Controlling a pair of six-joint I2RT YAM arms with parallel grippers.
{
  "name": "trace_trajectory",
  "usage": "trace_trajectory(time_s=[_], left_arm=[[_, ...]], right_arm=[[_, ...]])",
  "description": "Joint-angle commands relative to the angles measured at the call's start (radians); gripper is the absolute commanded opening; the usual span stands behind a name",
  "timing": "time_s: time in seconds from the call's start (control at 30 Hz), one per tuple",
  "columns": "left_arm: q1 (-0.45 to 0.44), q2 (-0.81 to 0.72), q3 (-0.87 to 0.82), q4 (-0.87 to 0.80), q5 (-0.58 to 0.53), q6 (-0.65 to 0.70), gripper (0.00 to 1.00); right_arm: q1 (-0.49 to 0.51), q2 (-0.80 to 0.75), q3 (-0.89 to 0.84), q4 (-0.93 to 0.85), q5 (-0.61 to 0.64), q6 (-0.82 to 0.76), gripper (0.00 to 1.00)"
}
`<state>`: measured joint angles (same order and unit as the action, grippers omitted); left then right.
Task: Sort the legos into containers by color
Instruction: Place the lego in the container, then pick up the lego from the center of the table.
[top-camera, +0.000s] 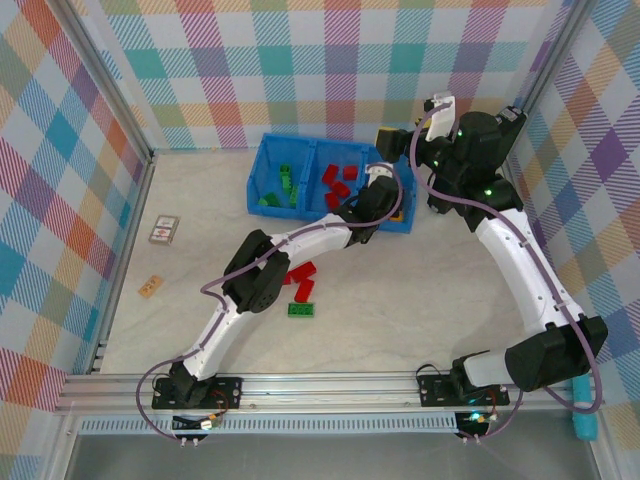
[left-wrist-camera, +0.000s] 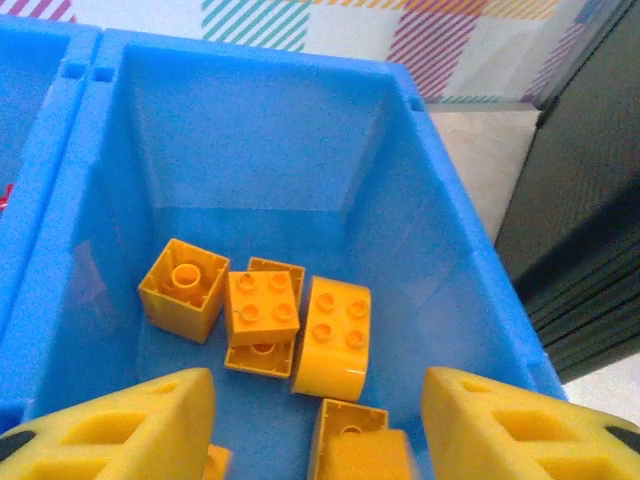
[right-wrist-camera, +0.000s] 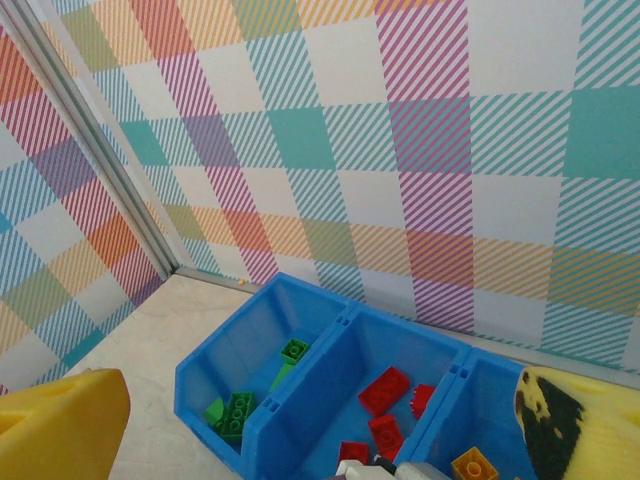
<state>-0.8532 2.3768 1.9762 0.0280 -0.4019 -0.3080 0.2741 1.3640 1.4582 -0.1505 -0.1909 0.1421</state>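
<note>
While the left gripper (left-wrist-camera: 315, 385) hangs empty with jaws apart, glossy studded yellow-orange legos (left-wrist-camera: 262, 310) lie just below it in the end compartment of the smooth blue bin (left-wrist-camera: 250, 130).
One brick (left-wrist-camera: 355, 445) between its hollowed yellow fingers (left-wrist-camera: 130, 425), touching neither, is cut off at the frame edge. The right gripper (right-wrist-camera: 320, 425) gapes wide above red bricks (right-wrist-camera: 385, 390) and green bricks (right-wrist-camera: 235, 410); pale marbled table (top-camera: 430, 290), plaid walls (right-wrist-camera: 450, 150).

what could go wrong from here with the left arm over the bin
1. The left claw hangs open, low in the blue bin over the yellow bricks. Pulling back flat might catch a wall and drag the bin.
2. Red bricks and a green brick lie on the table beside the left arm's elbow. Swinging back could scatter them.
</note>
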Motion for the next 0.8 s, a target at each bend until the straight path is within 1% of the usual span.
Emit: trace_trajectory(time_s=[0.0, 0.1, 0.17, 0.23, 0.33, 0.4, 0.5, 0.6, 0.7, 0.77], left_arm=[[-0.002, -0.098, -0.036, 0.017, 0.016, 0.065, 0.57], [-0.002, -0.215, -0.117, -0.016, 0.029, 0.144, 0.58], [-0.001, -0.316, -0.197, -0.07, 0.015, 0.201, 0.59], [0.005, -0.416, -0.274, -0.165, 0.013, 0.264, 0.62], [0.019, -0.544, -0.366, -0.375, 0.022, 0.343, 0.67], [0.035, -0.612, -0.427, -0.503, 0.051, 0.392, 0.68], [0.072, -0.69, -0.511, -0.645, 0.111, 0.423, 0.69], [0.112, -0.759, -0.618, -0.678, 0.193, 0.442, 0.7], [0.14, -0.795, -0.712, -0.667, 0.229, 0.456, 0.71], [0.151, -0.8, -0.757, -0.652, 0.229, 0.458, 0.72]], right_arm=[[-0.004, -0.016, -0.001, 0.027, 0.001, -0.006, 0.99], [-0.004, -0.014, 0.0, 0.027, 0.006, -0.009, 0.99], [-0.004, -0.013, 0.003, 0.023, 0.01, -0.013, 0.99], [-0.006, -0.01, 0.006, 0.019, 0.014, -0.017, 0.99], [-0.004, -0.004, 0.01, 0.017, 0.018, -0.019, 0.99], [-0.004, 0.004, 0.014, 0.018, 0.016, -0.014, 0.99], [-0.004, 0.018, 0.021, 0.02, 0.009, -0.006, 0.99], [-0.005, 0.031, 0.027, 0.019, 0.002, 0.003, 0.99], [-0.005, 0.042, 0.033, 0.016, -0.006, 0.009, 0.99], [-0.004, 0.047, 0.036, 0.016, -0.013, 0.01, 0.99]])
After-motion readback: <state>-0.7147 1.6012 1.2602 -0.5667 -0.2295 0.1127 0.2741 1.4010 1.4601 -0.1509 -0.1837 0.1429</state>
